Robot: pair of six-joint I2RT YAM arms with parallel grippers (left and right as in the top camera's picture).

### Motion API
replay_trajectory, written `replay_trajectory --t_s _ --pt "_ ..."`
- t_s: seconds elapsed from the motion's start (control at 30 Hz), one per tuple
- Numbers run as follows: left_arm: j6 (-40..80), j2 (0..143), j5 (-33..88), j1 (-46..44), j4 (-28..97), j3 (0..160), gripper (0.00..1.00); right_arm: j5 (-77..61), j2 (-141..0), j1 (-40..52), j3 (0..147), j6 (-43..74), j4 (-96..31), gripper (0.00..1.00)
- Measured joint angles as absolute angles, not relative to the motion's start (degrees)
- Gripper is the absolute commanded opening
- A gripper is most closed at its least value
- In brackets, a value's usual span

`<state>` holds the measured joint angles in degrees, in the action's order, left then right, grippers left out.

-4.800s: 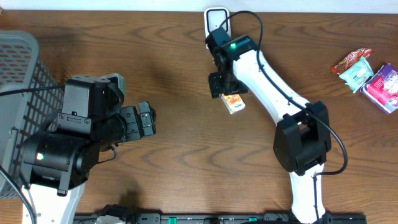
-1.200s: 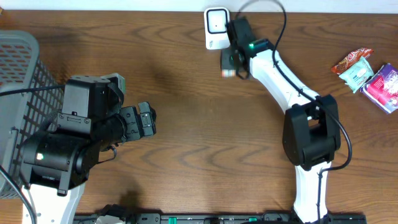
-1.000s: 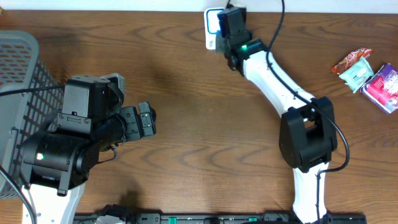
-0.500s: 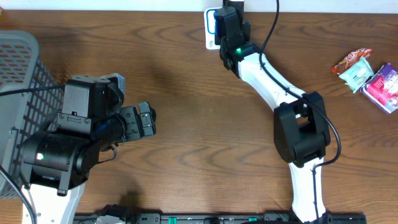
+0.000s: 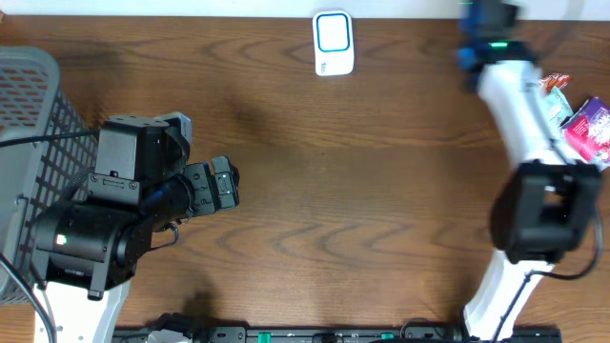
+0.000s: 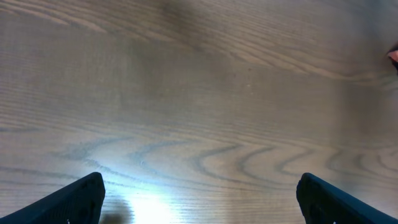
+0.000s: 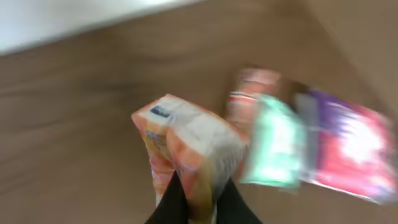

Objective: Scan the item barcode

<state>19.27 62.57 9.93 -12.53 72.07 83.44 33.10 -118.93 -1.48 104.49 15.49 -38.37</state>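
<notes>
- Pinching a small orange-and-white carton (image 7: pixel 186 146) is what you will find your right gripper (image 7: pixel 196 202) doing: its two dark fingers (image 7: pixel 166 202) are pressed against the carton's lower end, and the carton rises out of them at a slight tilt.
- From overhead, your right arm (image 5: pixel 524 105) reaches to the far right corner of the worktop (image 5: pixel 381 191), with its gripper end at the top edge of the view. That end is blurred, so you cannot make out the carton from above.
- The white scanner (image 5: pixel 333 43) lies flat at the far edge of the worktop, about midway along it. It is well apart from the right gripper and the carton.
- In the right wrist view, three packets lie close together on the wood beyond the carton: a red-orange packet (image 7: pixel 252 93), a green packet (image 7: pixel 270 146) and a purple-and-pink packet (image 7: pixel 348 149). All three are smeared by blur, so you cannot read their print. From overhead they sit at the right edge, partly hidden behind the right arm.
- Your left gripper (image 5: pixel 224 186) is spread wide and grips nothing. In its wrist view the two fingertips show only at the bottom corners, with bare wood grain between them.
- Your left arm (image 5: pixel 105 229) sits low on the left side of the worktop, just beside a grey mesh basket (image 5: pixel 29 105) at the left edge. Its gripper points toward the middle of the worktop.
</notes>
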Motion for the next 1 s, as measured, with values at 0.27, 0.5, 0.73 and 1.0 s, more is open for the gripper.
replay_trajectory --t_s 0.27,0.5,0.73,1.0 --pt "19.27 62.57 9.93 -12.53 72.07 83.44 0.98 29.54 -118.80 -15.79 104.44 15.75 -42.74 0.27" --pt "19.27 62.57 9.93 -12.53 72.05 83.44 0.98 20.53 -118.80 -21.67 104.42 16.93 -42.28 0.73" --pt "19.27 62.57 9.93 -12.53 72.05 83.44 0.98 17.72 -118.80 -23.18 104.42 17.58 -47.13 0.79" --pt "19.27 62.57 9.93 -12.53 72.05 83.44 0.98 16.36 -116.44 -23.18 104.31 21.71 -57.41 0.99"
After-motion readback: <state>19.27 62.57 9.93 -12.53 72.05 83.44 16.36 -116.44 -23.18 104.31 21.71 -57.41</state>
